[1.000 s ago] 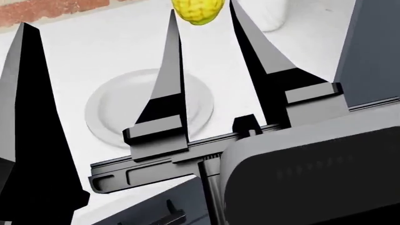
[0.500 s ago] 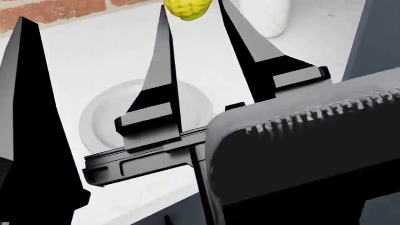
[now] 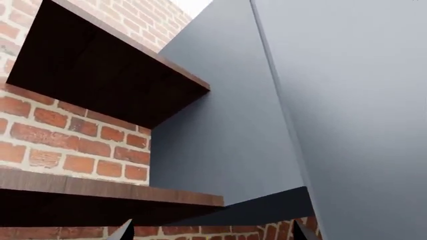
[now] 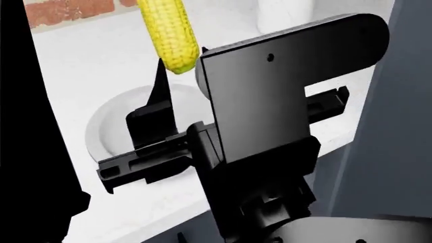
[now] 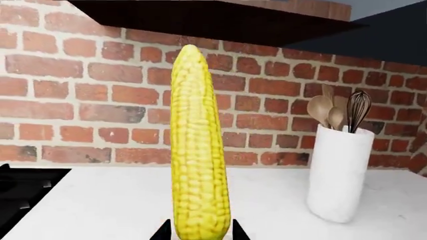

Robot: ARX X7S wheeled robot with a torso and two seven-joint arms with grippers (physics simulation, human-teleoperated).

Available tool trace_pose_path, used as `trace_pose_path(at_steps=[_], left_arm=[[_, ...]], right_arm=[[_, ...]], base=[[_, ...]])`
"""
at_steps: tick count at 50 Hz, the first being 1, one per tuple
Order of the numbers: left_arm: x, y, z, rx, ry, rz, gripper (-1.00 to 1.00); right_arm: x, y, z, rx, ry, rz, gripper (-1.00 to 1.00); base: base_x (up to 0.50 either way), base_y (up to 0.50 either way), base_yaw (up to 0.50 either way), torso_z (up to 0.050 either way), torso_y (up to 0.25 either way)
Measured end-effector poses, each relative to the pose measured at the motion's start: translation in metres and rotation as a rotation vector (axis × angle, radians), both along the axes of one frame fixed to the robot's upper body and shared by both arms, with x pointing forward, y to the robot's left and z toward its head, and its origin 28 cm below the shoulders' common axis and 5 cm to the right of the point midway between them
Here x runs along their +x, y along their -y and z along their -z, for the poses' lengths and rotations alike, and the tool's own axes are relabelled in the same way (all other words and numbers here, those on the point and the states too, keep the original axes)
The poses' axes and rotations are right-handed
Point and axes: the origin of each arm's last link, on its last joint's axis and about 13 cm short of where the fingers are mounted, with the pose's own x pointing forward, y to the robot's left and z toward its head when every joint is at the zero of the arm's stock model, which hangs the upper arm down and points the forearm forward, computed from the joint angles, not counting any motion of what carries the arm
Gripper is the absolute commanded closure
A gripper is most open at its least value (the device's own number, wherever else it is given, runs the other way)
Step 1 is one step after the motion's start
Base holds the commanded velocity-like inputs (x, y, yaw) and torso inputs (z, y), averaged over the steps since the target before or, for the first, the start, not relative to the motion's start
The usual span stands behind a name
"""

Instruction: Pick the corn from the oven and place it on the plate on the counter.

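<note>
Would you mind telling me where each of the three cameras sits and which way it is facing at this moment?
Left wrist view: on the left arm, aimed up at a brick wall, wooden shelves and a grey cabinet; only fingertips show.
Head view: looks down over the counter and plate; the right gripper fills the middle.
Right wrist view: on the right arm, facing the wall along the held corn, utensil holder beside.
Shared: head and right wrist views both show the corn.

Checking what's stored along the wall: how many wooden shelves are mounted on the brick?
2 show in the left wrist view: an upper shelf and a lower shelf, both on the brick wall beside the grey cabinet. Others may lie outside the frame.
</note>
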Motion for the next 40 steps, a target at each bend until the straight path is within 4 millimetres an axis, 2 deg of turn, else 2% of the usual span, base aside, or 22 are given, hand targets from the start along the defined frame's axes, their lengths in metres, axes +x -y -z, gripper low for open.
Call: trace_pose_path(at_steps=[18, 40], left_arm=[[0.000, 0.000, -0.003, 0.005, 0.020, -0.011, -1.00], [0.001, 0.000, 0.000, 0.002, 0.016, -0.009, -1.00]], right_arm=[[0.006, -0.001, 0.021, -0.064, -0.230, -0.054, 1.00], [0.014, -0.004, 0.036, -0.110, -0.341, -0.074, 1.00]], base=[[0.00, 0.00, 0.00, 0.000, 0.000], [0.00, 0.00, 0.00, 0.000, 0.000]])
